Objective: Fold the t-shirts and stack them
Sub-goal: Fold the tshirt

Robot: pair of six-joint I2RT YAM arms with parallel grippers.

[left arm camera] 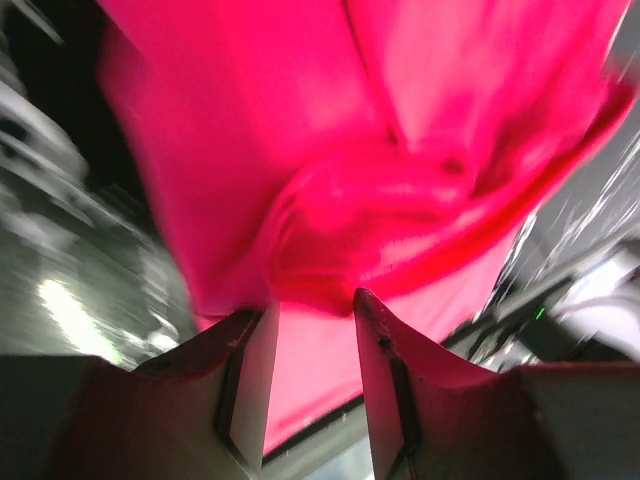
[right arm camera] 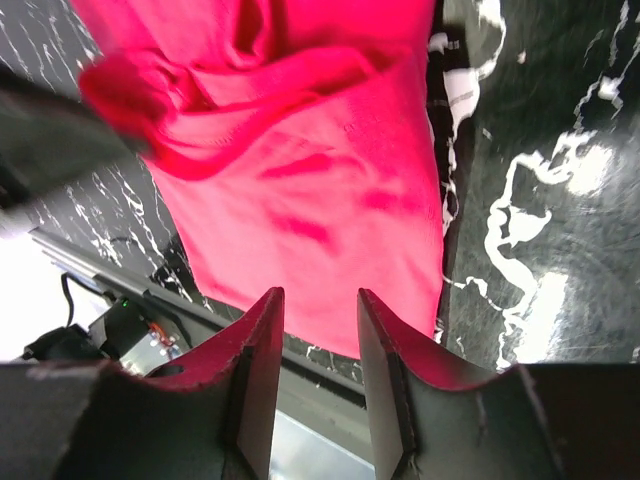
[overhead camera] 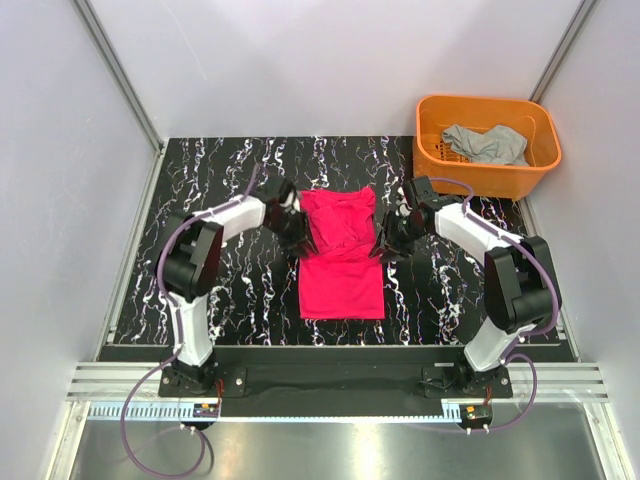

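— Where are we seeing the magenta shirt [overhead camera: 342, 262] lying?
— On the table [overhead camera: 230, 170], between our tools: the left tool [overhead camera: 303, 240] and right tool [overhead camera: 383, 246] are flanking it, jaws partly parted, gripping nothing.

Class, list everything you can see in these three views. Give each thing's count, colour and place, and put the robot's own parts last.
red t-shirt: one, bright magenta-red, partly folded at the middle of the table, between the two grippers
grey t-shirt: one, light grey, crumpled inside the basket
basket: one, orange, far right corner of the table
table: one, black with white marbling, under the shirt and basket
left gripper: one, dark, open, at the red t-shirt's left edge
right gripper: one, dark, open, at its right edge
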